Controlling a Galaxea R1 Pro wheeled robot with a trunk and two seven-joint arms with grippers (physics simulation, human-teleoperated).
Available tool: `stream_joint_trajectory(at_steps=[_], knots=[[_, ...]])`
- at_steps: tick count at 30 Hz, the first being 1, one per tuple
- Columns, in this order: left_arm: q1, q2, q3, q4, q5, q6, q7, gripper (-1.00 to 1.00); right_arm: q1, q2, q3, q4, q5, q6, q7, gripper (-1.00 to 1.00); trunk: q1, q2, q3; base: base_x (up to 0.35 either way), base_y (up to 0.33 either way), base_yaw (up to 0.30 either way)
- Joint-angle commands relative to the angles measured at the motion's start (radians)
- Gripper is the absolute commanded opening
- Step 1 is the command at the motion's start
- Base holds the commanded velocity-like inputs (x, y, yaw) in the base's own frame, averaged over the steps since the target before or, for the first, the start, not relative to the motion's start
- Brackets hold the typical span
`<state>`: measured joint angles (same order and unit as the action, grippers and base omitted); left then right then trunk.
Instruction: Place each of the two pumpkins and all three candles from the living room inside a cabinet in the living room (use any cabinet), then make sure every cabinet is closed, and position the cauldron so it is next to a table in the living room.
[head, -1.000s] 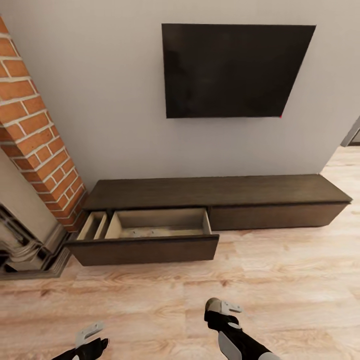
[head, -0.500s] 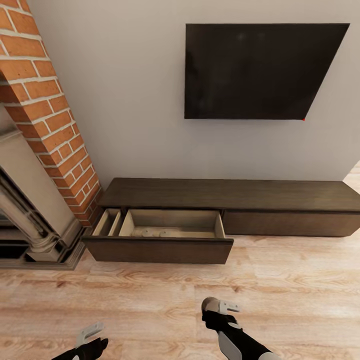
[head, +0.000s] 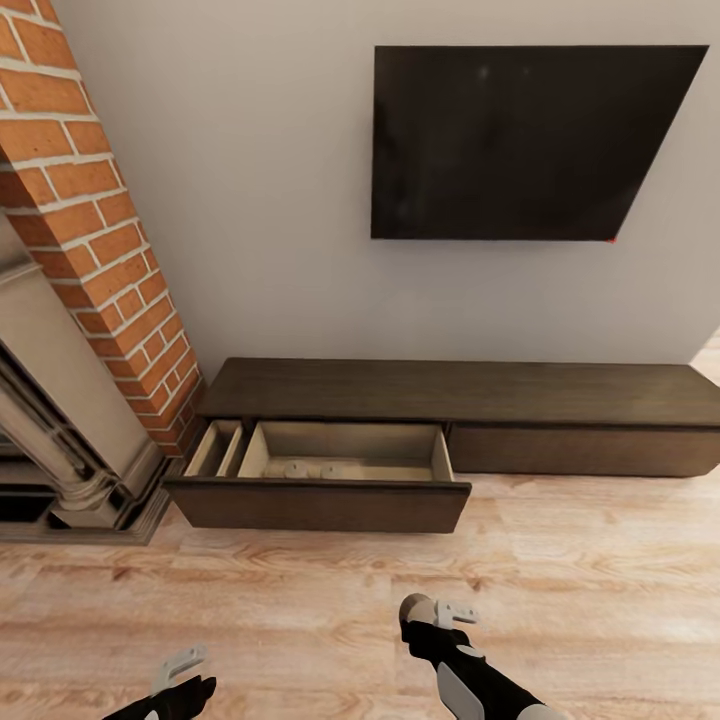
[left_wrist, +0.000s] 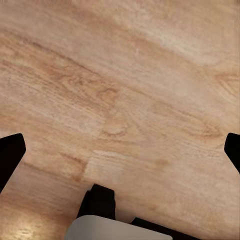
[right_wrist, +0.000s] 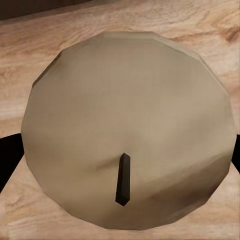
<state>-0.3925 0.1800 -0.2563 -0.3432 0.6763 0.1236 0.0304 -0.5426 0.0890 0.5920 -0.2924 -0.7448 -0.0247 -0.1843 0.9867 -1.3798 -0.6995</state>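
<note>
The cabinet (head: 460, 390) is a long, low dark-brown unit against the wall. Its left drawer (head: 320, 506) stands pulled out, with a pale interior. Two small candles (head: 296, 468) (head: 333, 469) lie on the drawer floor. My right gripper (head: 432, 612) hovers over the floor in front of the drawer, shut on a third candle (head: 415, 606). In the right wrist view that candle (right_wrist: 130, 115) shows as a beige disc with a dark wick. My left gripper (head: 180, 668) is low at the near left. It is open, with its fingertips (left_wrist: 10, 152) spread wide over bare floor.
A black TV (head: 520, 140) hangs on the wall above the cabinet. A red brick chimney (head: 90, 230) and a stone-coloured fireplace (head: 60, 430) stand left of the open drawer. Light wood flooring (head: 560, 580) lies between me and the cabinet.
The whole view has shifted, so the cabinet and TV now sit further right and the fireplace shows more. Both grippers keep their pose, and the right one still holds its candle.
</note>
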Motion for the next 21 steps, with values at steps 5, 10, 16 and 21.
stream_joint_trajectory(at_steps=[5,10,16,21], knots=[[0.0,0.001,-0.006,-0.002,0.008,0.004,0.003,1.0,0.0,-0.003,0.008,-0.001,-0.011,-0.003,-0.006,-1.0,0.0,0.0,-0.001,0.074,0.115,0.0],[0.0,0.001,-0.006,-0.002,0.008,0.004,0.003,1.0,0.0,-0.006,0.009,0.0,-0.011,-0.002,-0.005,-1.0,0.0,0.0,-0.001,0.048,0.065,-0.079],[0.0,0.001,-0.006,-0.002,0.008,0.004,0.003,1.0,0.0,-0.007,0.008,0.001,-0.011,-0.002,-0.005,-1.0,0.0,0.0,-0.001,0.104,0.133,-0.198],[0.0,0.008,0.001,-0.007,0.015,0.006,-0.007,1.0,0.0,-0.008,0.008,0.001,-0.011,-0.004,-0.005,-1.0,0.0,0.0,-0.001,0.013,0.013,-0.226]])
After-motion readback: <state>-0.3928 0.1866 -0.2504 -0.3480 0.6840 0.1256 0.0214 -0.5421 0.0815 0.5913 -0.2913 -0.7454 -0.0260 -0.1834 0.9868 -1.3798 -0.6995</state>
